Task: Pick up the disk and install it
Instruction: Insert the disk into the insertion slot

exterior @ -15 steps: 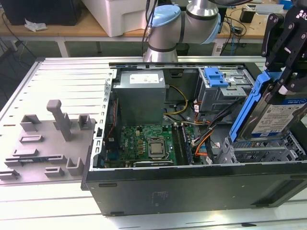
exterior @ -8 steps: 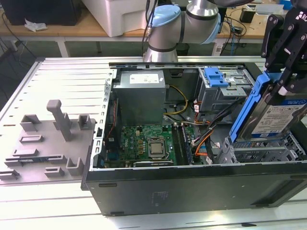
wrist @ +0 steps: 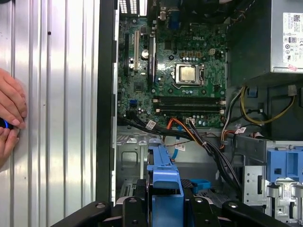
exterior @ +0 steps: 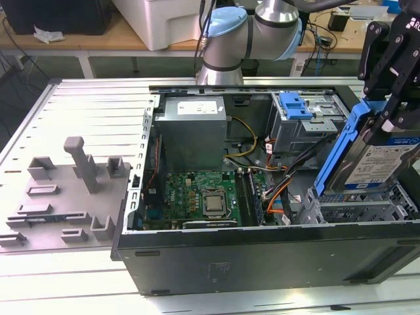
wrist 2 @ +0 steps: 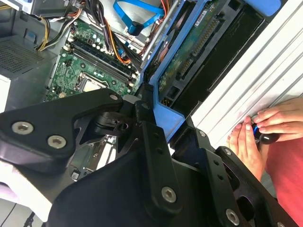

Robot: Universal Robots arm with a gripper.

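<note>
Blue-framed disk (exterior: 387, 163) gripped in hand (exterior: 388, 118), tilted

I see the disk (exterior: 386, 157), silver drive, white-and-blue label, blue carrier bracket round it, tilted steeply on edge, lower end over the drive cage (exterior: 357, 211) at the exterior view's right.

The disk (exterior: 387, 164) in my matt black jaws is smooth silver metal with a glossy paper label, framed in blue plastic. The table (exterior: 85, 105) is ribbed, dull metal.
</note>
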